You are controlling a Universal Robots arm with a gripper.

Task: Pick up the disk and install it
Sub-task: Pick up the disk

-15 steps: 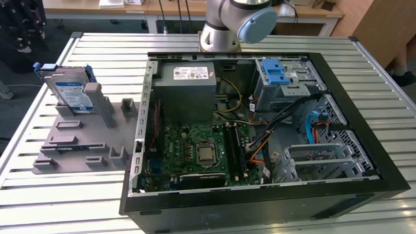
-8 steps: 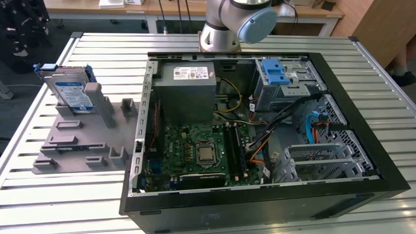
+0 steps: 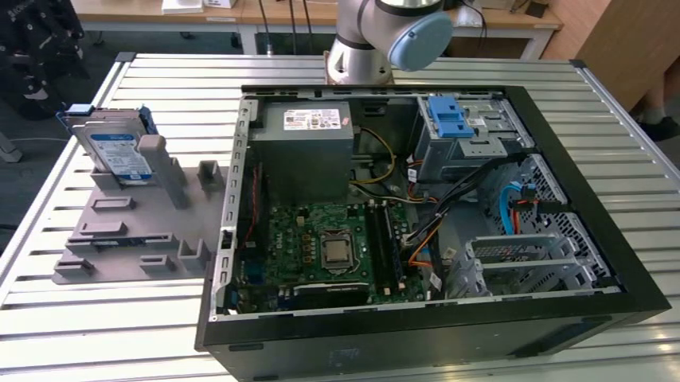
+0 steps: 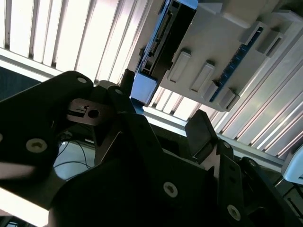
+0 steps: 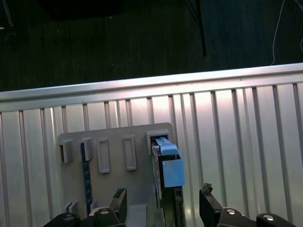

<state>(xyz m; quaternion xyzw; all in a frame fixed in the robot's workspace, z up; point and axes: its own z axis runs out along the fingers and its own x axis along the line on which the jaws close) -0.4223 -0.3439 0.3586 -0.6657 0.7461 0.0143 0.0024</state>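
The disk [image 3: 115, 153] stands on edge in a slot of the grey holder plate [image 3: 127, 231], on the slatted table at the exterior view's left; its blue-and-white label faces forward and blue rails run along its sides. In the first wrist view the disk [image 5: 166, 166] appears edge-on from above, with its blue rail end showing. My gripper [image 5: 162, 196] hovers above it, open, one dark finger [image 5: 119, 198] on each side of the disk's line and nothing held. In the second wrist view the gripper [image 4: 163, 103] hangs apart from the disk [image 4: 158, 42].
An open black computer case [image 3: 425, 318] lies at the table's middle, with a motherboard [image 3: 324, 243], a grey power supply [image 3: 308, 147] and drive bays with a blue latch [image 3: 451, 119]. The arm's base [image 3: 367, 48] stands behind it. The table edge [image 5: 142, 85] runs beyond the holder.
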